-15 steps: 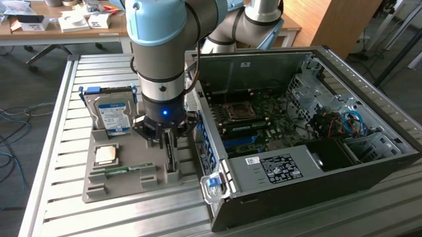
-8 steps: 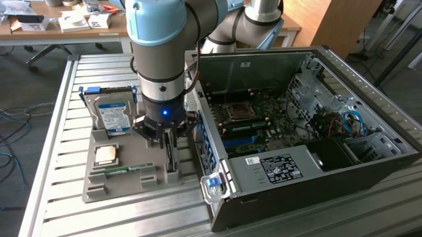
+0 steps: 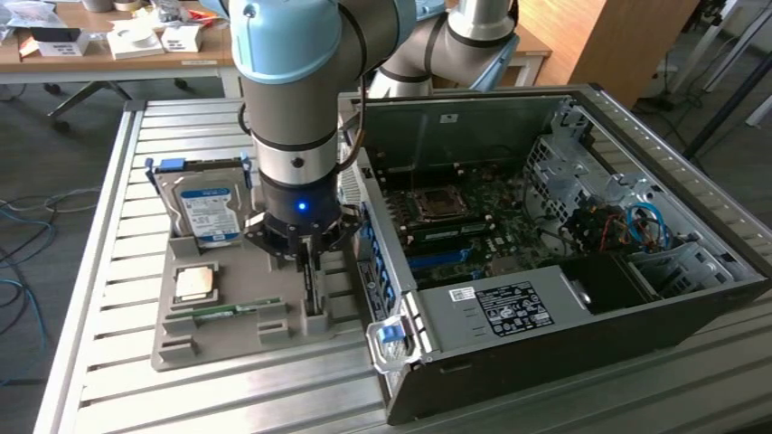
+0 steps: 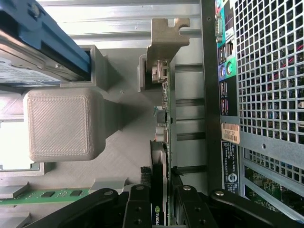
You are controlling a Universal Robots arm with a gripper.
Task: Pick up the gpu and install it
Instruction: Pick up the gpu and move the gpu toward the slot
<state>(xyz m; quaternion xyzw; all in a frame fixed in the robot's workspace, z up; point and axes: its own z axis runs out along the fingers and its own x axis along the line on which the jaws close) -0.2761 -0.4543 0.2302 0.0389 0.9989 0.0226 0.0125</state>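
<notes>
Wrist view shows you the fingers (image 4: 137, 211) a little apart around the gpu (image 4: 159, 166), which sits in its gray holder (image 4: 118, 156), not lifted or put in yet.

Grey parts tray (image 3: 181, 348) under jaws, on slatted metal table (image 3: 108, 226). Hard drive (image 3: 208, 212) propped in tray, near jaws toward exterior view's left. Processor chip (image 3: 195, 284) and green memory stick (image 3: 224, 312) lie in tray, farther from jaws on same side. Open computer case (image 3: 519, 380) just beside jaws on exterior view's right, with power supply (image 3: 507, 307) and blue cables (image 3: 645, 224) inside. Cluttered desk (image 3: 108, 56) well apart from jaws.
</notes>
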